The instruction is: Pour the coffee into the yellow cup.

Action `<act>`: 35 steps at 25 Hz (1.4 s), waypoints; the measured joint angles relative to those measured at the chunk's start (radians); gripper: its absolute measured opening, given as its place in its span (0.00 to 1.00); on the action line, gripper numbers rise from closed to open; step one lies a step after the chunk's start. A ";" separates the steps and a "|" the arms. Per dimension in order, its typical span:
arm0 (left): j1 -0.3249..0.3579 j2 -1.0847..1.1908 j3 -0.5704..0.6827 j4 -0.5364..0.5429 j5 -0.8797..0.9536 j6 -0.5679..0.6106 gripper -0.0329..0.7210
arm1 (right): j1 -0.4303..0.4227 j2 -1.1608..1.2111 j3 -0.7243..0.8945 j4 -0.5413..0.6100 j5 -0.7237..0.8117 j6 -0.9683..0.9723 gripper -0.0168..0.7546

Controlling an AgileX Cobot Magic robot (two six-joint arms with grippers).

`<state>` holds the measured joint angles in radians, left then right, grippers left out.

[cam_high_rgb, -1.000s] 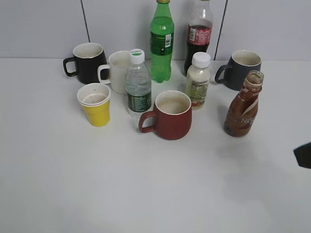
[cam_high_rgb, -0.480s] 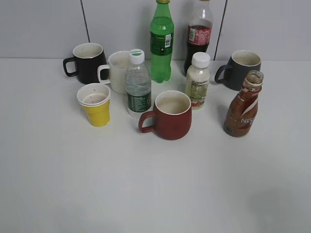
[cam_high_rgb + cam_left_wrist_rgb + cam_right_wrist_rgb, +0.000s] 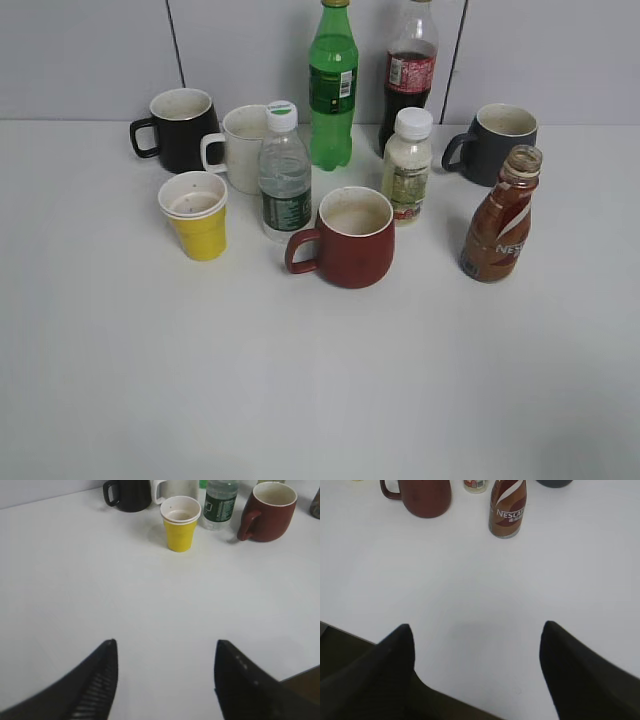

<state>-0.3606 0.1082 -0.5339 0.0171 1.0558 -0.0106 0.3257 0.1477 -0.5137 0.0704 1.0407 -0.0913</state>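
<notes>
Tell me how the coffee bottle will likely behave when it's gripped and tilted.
The coffee bottle looks nearly full of brown liquid, so probably heavy for its size. Its neck has a brown cap on, so an early tilt should not spill. The curvy, glossy labelled body could slip in a gripper; the narrower waist seems the safer hold. It stands tall on a small base, so a sideways nudge might tip it.

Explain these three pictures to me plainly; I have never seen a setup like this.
This is a two-armed robot at a white table. One picture looks down at the table from the front; the other two come from cameras on each wrist. The dark prongs are the open left gripper and right gripper, both holding nothing. On the table stand several mugs and bottles, among them the coffee bottle and the yellow cup, into which the coffee is to be poured.
</notes>
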 joint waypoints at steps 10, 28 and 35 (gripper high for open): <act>0.000 0.000 0.000 0.000 0.000 0.000 0.62 | 0.000 0.000 0.000 0.000 0.000 0.000 0.77; 0.281 -0.080 0.000 0.000 -0.002 0.000 0.59 | -0.276 -0.081 0.000 0.011 -0.001 0.000 0.77; 0.282 -0.115 0.000 0.000 -0.004 0.000 0.53 | -0.277 -0.156 0.000 0.018 -0.001 0.000 0.76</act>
<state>-0.0783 -0.0065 -0.5339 0.0171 1.0517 -0.0106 0.0487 -0.0080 -0.5137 0.0887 1.0394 -0.0916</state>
